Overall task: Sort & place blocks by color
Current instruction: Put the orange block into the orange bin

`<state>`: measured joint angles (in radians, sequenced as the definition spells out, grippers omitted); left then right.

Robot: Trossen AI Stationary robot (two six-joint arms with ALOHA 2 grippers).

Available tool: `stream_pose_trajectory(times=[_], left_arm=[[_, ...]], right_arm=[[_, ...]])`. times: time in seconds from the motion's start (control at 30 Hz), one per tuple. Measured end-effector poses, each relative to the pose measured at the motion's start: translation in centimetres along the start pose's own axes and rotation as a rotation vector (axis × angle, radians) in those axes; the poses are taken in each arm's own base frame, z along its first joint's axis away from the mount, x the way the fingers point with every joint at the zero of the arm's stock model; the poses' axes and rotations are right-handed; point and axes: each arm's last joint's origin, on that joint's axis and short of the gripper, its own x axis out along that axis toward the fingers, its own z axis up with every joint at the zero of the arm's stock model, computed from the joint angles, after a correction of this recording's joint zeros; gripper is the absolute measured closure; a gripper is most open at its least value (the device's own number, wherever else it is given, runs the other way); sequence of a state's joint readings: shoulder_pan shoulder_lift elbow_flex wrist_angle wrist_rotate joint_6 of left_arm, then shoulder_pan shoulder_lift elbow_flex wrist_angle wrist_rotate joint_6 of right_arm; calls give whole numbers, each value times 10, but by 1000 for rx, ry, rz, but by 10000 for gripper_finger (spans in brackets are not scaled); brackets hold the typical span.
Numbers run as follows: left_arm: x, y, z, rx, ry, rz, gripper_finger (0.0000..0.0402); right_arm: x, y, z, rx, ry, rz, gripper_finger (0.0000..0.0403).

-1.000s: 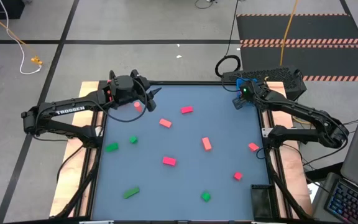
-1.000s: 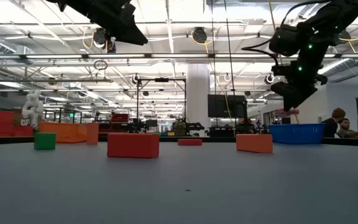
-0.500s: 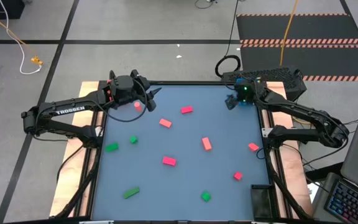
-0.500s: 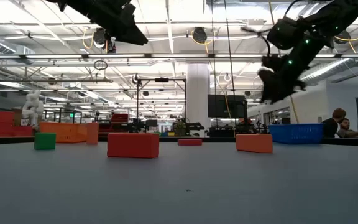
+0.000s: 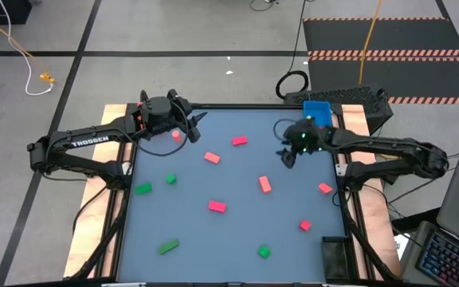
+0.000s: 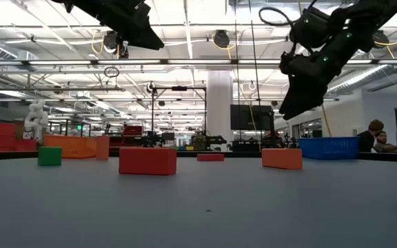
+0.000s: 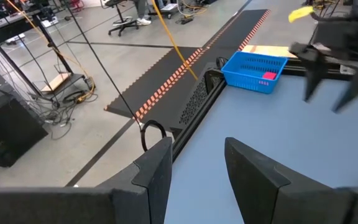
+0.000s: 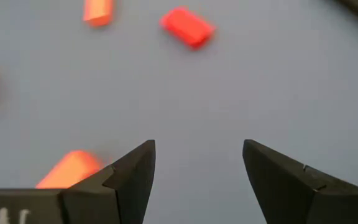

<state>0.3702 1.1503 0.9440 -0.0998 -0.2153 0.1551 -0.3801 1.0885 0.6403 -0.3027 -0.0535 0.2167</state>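
Blocks counted: 11 are seen on the table in the high view.
Salmon-red blocks: 4, e.g. one at centre right [image 5: 265, 184], one left of centre [image 5: 212, 158].
Hot pink blocks: 3, e.g. one near the middle [image 5: 217, 206], one at the far side [image 5: 239, 141].
Green blocks: 4, all toward the left and near side, e.g. one at the left edge [image 5: 143, 189], one at the near edge [image 5: 264, 252].
Blue basket [image 5: 317, 111]: 1, at the far right corner; a pink block is seen inside it from the left wrist.
Left gripper [image 5: 200, 119]: held above the far left corner, fingers partly apart, nothing between them.
Right gripper [image 5: 285, 155]: raised over the far right part of the table, fingers spread, nothing held.
Surface: a blue-grey table top [image 5: 229, 231] with a dark frame.
Room: grey floor, striped mats, an open hall behind.
Hard to make out: a dark object [image 5: 335, 257] at the near right corner, cut off by the frame edge.
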Motion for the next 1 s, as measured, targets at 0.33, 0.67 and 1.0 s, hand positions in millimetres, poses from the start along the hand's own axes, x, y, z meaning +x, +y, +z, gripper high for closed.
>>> stream_pose_trajectory(times=[0.33,0.67,1.0], left_arm=[[0,0,0,-52,1,0,252],[2,-3,-4,-78,39,-13,252],[4,-14,-9,-36,79,-79,252]], right_arm=[[46,59,-15,-7,102,66,167],[46,90,-9,96,173,25,167],[57,106,-23,322,203,5,167]])
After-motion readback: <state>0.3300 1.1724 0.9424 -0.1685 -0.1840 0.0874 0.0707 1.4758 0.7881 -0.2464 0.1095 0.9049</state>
